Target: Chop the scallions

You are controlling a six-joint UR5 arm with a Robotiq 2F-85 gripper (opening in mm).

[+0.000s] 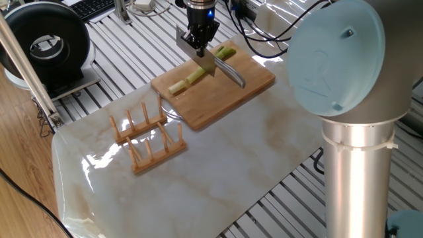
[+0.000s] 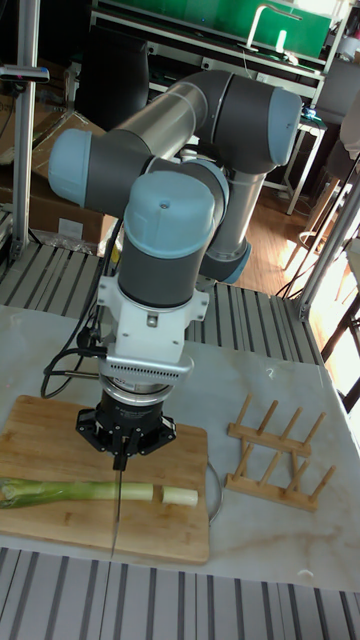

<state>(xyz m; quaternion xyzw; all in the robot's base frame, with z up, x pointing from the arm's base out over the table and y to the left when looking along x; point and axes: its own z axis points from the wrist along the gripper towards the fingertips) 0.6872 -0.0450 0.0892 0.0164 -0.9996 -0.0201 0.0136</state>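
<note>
**Op:** Logging from the remote desk. The gripper has its fingers pinched on the knife, handle out to the side, blade upright with its edge down. The scallion lies flat on the cutting board, roughly mid-board.

**Obs:** Which way does it run against the blade?

**Op:** Crosswise. In the tall fixed view its long axis runs side to side along the board, green end to the left, whitish end to the right. The blade cuts across it, closer to the whitish end than to the green one. The fixed view agrees: knife laid across the stalk, gripper directly above it.

**Obs:** Blade in the stalk or above it?

**Op:** Can't tell whether the edge has reached the board. It overlaps the stalk in both views, and I see a break in the stalk on the whitish side of the blade, so I judge a cut is made there.

**Obs:** Next stroke?

**Op:** My read: lift, step along the stalk's long axis, keep the blade square to it. The wooden rack sits well clear of the board, no concern.
</note>
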